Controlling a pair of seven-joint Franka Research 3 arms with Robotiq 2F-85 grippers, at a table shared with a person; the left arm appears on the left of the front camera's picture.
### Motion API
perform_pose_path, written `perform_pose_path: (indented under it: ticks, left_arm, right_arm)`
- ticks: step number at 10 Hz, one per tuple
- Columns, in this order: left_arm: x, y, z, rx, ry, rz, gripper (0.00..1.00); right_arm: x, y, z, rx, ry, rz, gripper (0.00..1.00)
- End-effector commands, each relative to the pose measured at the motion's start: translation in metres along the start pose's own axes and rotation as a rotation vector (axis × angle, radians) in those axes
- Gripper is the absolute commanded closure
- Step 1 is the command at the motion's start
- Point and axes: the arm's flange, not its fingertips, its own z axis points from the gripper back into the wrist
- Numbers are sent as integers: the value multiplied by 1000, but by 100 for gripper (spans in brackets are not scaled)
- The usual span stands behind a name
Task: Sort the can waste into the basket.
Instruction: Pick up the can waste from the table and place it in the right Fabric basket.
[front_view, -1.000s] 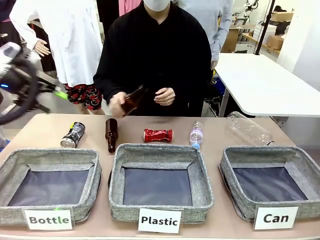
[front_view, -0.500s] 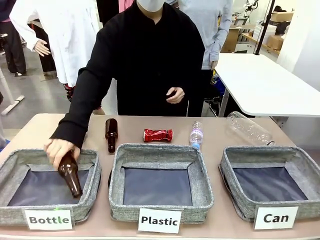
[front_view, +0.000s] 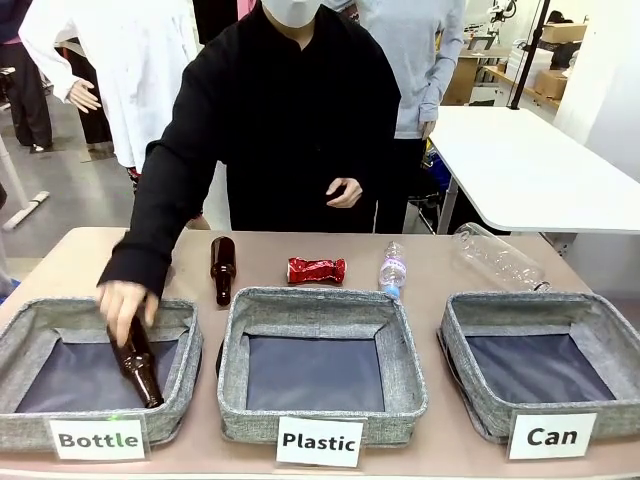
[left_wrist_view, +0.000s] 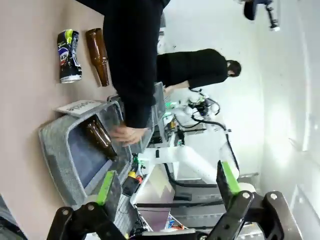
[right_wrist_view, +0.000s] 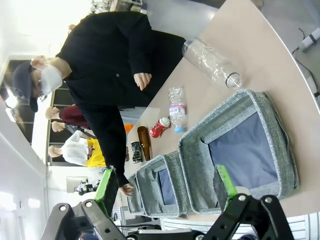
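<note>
Found the table (front_view: 480, 250) set with three grey baskets along the robot's edge: Bottle basket (front_view: 50, 308) left, Plastic basket (front_view: 320, 298) middle, Can basket (front_view: 520, 300) right, its dark floor bare. Saw a person's hand (front_view: 125, 300) at the base of a brown bottle (front_view: 138, 365) inside the Bottle basket. Noted the left gripper (left_wrist_view: 166, 177) and right gripper (right_wrist_view: 165, 175) well back from the table, jaws of both wide apart, clasping nothing. Beyond the baskets, marked a large clear bottle (front_view: 497, 257), a second brown bottle (front_view: 222, 268), a small plastic bottle (front_view: 392, 268), then the red can (front_view: 316, 270) between those last two, and the dark can (left_wrist_view: 68, 56) just beside the second brown bottle.

Judged can sorting not yet begun, with both cans lying outside the Can basket. Next move likely to call for reaching to the red can, spanning its crinkled body, and carrying it right over the rim.

A second earlier, saw that brown bottle held at chest height; since then, brought down into the Bottle basket. Red can unmoved.
</note>
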Motion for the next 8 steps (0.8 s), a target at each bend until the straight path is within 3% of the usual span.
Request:
perform_pose_path:
  ticks: [1,4,5,7,8]
  left_arm:
    - [21,-29,-68,159,97,-13,0]
    - [38,-31,-150,330,238,-16,0]
    - [46,-28,-150,363,210,11,0]
    - [38,-30,-129,315,195,22,0]
    - [33,-33,-138,374,167,15,0]
  right_arm:
    - [3,1,0,28,-9,23,0]
    - [3,1,0,28,-9,23,0]
    - [3,1,0,28,-9,23,0]
    - [3,1,0,28,-9,23,0]
    - [3,1,0,28,-9,23,0]
